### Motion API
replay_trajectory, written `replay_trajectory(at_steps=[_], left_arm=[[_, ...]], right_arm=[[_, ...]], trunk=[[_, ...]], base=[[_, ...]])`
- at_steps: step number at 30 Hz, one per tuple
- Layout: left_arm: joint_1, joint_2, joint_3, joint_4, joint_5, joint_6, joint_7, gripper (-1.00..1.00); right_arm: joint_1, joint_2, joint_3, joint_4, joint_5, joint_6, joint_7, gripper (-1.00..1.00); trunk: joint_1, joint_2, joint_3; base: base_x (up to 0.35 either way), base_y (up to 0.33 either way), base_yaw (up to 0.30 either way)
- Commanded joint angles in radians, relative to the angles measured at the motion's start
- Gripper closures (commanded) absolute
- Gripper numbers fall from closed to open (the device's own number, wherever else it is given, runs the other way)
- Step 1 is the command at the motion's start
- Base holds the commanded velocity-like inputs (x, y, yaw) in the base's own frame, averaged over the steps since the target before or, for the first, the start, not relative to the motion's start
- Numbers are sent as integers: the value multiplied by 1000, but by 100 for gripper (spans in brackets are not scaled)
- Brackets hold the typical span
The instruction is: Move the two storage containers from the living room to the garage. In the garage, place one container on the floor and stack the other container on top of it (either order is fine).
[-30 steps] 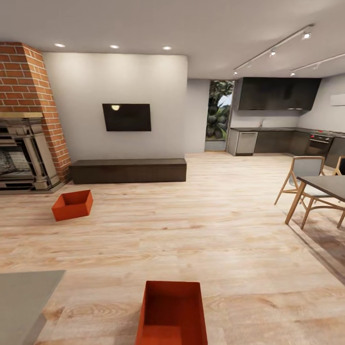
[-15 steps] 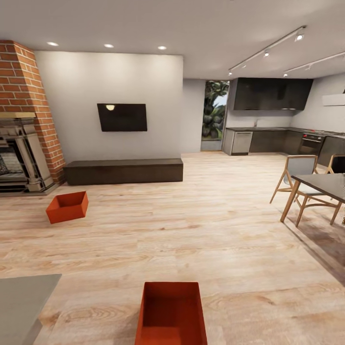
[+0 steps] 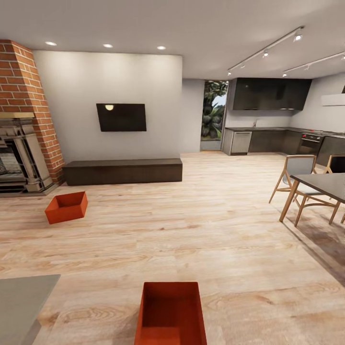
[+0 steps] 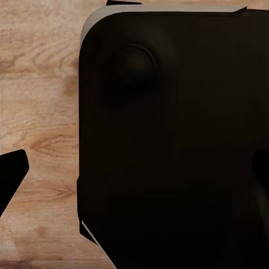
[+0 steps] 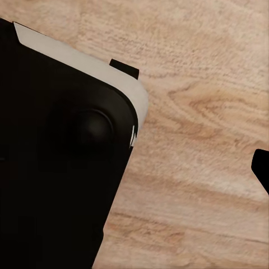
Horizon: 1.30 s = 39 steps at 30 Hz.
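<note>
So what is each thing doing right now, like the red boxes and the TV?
Near storage container: upright, empty, on the wood floor.
Far storage container: upright, on the floor by the fireplace.
TV: dark, off.
Ceiling lights: on.
Chair: at the table.

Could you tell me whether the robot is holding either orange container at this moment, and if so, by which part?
Nothing is held: both containers sit on the wood floor, one near the fireplace, one close in front.

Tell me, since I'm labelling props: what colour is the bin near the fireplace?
Orange-red, plain, no pattern: the bin shows best in the head view.
</note>
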Motion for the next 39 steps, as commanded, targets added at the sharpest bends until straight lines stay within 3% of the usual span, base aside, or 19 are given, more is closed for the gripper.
replay_trajectory(at_steps=[1, 12, 39], left_arm=[[0, 0, 1, 0, 6, -1, 0, -100], [0, 0, 1, 0, 6, -1, 0, -100], [0, 0, 1, 0, 6, -1, 0, -100]], right_arm=[[-1, 0, 8, 2, -9, -5, 0, -100], [-1, 0, 8, 2, -9, -5, 0, -100], [-1, 0, 8, 2, -9, -5, 1, -100]], trunk=[[0, 0, -1], [0, 0, -1], [0, 0, -1]], base=[[0, 0, 0], [0, 125, 0], [38, -20, 0]])
